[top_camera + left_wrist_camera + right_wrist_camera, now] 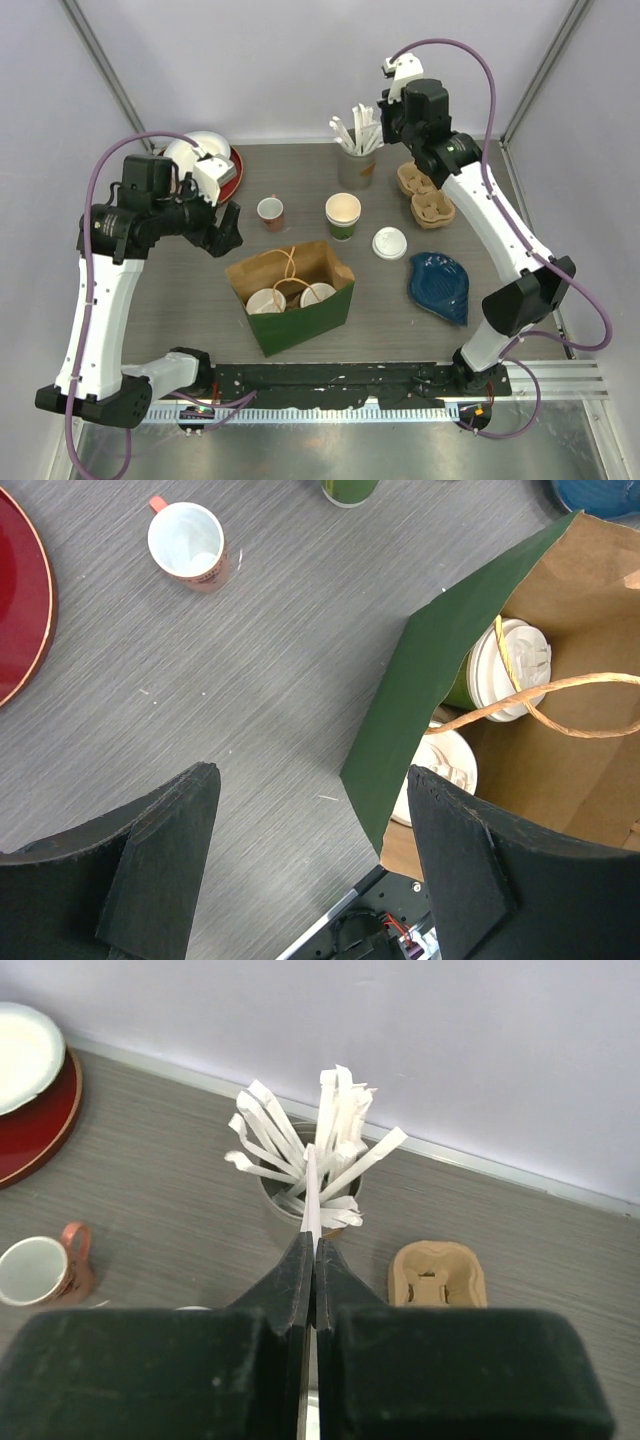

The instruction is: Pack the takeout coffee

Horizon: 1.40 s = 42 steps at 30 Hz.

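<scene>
Jaws: L gripper (pixel 312 780) is spread wide w/ nothing in it, by the green bag (pixel 305 320). R gripper (pixel 313 1245) pinches a wrapped straw (pixel 311 1185) over the straw cup (pixel 355 172). Grey woodgrain table (pixel 180 290), pale walls. Bag holds two lidded cups (pixel 268 300). A third green cup (pixel 342 215) stands open behind it, loose lid (pixel 389 243) nearby.

The bag (pixel 290 297) is standing open mid-counter (pixel 190 300), but its twine handles (pixel 560 688) are arching across the mouth. Two lidded cups (pixel 268 300) are filling its 6 o'clock side, leaving room toward 12. The left claw (pixel 226 232) is hovering wide open over bare counter at the bag's 10 o'clock. Beyond, from 11 to 1, the red cup (pixel 270 212), open cup (pixel 342 215) and lid (pixel 389 242) are standing apart with gaps between. The dish (pixel 440 285) is blocking 3 o'clock. The right claw (pixel 313 1250), pinching a straw (pixel 312 1190), is hanging over the pot (pixel 356 170) at 1 o'clock.
</scene>
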{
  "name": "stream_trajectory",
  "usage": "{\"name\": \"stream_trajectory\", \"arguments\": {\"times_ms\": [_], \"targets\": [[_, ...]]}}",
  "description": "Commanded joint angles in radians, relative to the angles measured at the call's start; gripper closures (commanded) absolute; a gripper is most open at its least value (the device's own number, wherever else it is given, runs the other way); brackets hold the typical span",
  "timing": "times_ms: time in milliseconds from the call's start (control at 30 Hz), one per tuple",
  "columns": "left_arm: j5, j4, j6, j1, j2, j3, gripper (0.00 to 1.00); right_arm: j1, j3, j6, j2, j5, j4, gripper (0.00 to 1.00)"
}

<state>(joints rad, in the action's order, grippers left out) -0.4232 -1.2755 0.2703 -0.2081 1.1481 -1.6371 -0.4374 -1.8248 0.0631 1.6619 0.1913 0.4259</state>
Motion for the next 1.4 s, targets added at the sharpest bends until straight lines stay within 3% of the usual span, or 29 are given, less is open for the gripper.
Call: {"name": "stream_trajectory", "arguments": {"times_ms": [0,200,300,433,667,833,967,1133,1367], "targets": [[0.007,0.031,0.007,0.006,-0.027,0.01,0.2,0.0,-0.106,0.032,-0.12,-0.178,0.125,0.99],[0.032,0.042,0.001,0.006,-0.03,0.025,0.2,0.0,-0.077,0.006,-0.316,-0.563,0.18,0.99],[0.034,0.045,-0.003,0.006,-0.031,0.022,0.2,0.002,-0.057,-0.029,-0.413,-0.68,0.183,0.99],[0.043,0.047,-0.006,0.006,-0.034,0.02,0.2,0.0,-0.051,-0.045,-0.478,-0.986,0.227,0.99],[0.06,0.053,-0.008,0.016,-0.042,0.034,0.2,-0.001,-0.01,-0.029,-0.511,-1.134,0.333,0.99],[0.058,0.051,-0.008,0.018,-0.042,0.034,0.2,-0.118,-0.011,-0.028,-0.458,-1.097,0.346,0.99],[0.058,0.053,-0.008,0.021,-0.041,0.034,0.2,-0.352,-0.135,0.085,-0.351,-0.902,0.496,0.99],[0.057,0.056,-0.005,0.024,-0.045,0.042,0.2,-0.412,-0.272,0.153,-0.225,-0.744,0.658,0.99],[0.052,0.061,0.001,0.022,-0.041,0.054,0.2,-0.474,-0.323,0.181,-0.134,-0.652,0.695,0.99]]}}
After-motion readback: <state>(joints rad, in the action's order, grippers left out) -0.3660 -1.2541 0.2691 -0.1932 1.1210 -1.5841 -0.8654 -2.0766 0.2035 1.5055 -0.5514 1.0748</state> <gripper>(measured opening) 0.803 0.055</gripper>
